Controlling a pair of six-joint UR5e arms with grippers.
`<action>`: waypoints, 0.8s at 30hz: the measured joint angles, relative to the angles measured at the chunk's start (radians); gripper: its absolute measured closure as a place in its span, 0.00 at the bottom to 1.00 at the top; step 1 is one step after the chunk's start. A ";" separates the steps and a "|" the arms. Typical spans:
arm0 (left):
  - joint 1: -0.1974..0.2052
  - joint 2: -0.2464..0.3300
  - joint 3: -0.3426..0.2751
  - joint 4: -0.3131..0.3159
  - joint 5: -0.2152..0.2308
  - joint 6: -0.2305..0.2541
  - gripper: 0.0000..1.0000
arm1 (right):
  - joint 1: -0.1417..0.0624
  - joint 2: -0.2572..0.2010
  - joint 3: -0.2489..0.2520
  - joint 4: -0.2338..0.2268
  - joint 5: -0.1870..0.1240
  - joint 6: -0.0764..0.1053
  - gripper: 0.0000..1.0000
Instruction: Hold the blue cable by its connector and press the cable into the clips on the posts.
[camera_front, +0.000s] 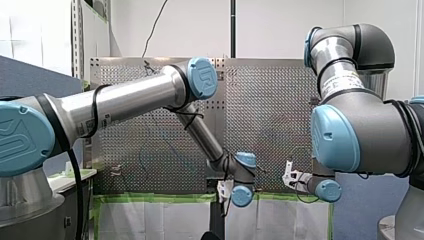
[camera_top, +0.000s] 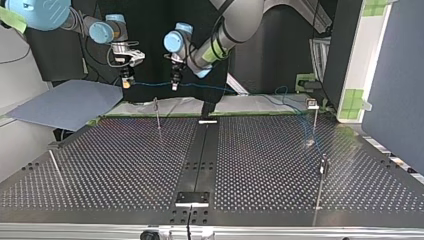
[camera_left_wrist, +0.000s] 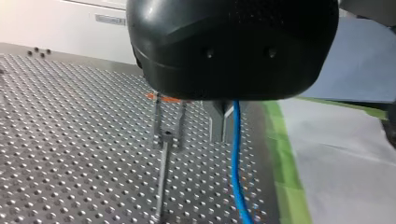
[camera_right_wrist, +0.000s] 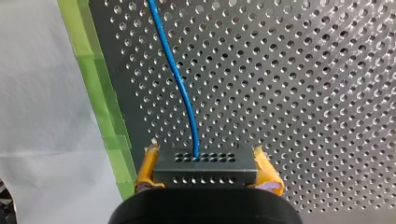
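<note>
The blue cable (camera_top: 210, 87) hangs in the air between my two grippers near the table's far edge in the top view, then trails on to the post (camera_top: 314, 112) at the right. My right gripper (camera_right_wrist: 204, 151) has its yellow pads shut on the dark connector block (camera_right_wrist: 205, 170), and the cable (camera_right_wrist: 180, 79) leads away ahead of it. My left gripper (camera_left_wrist: 222, 137), black with metal fingers, is just beside the cable (camera_left_wrist: 236, 177). A thin post with a clip (camera_left_wrist: 162, 172) stands just beside those fingers. In the top view this post (camera_top: 156, 112) is below and between the grippers.
Two more posts (camera_top: 322, 180) (camera_top: 55, 165) stand nearer the top view's front corners. A black strip with a small plate (camera_top: 192, 197) runs down the table's middle. A grey-blue sheet (camera_top: 70, 102) and green tape (camera_right_wrist: 100, 107) border the perforated table.
</note>
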 joint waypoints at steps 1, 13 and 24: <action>-0.001 0.000 0.008 -0.002 -0.001 0.000 1.00 | 0.000 0.000 0.000 0.001 -0.001 0.000 1.00; -0.004 0.000 0.116 -0.073 -0.034 0.004 1.00 | -0.013 0.000 -0.026 0.006 -0.004 0.018 1.00; 0.002 0.001 0.181 -0.102 -0.077 0.025 1.00 | -0.027 0.003 -0.053 0.010 -0.007 0.007 1.00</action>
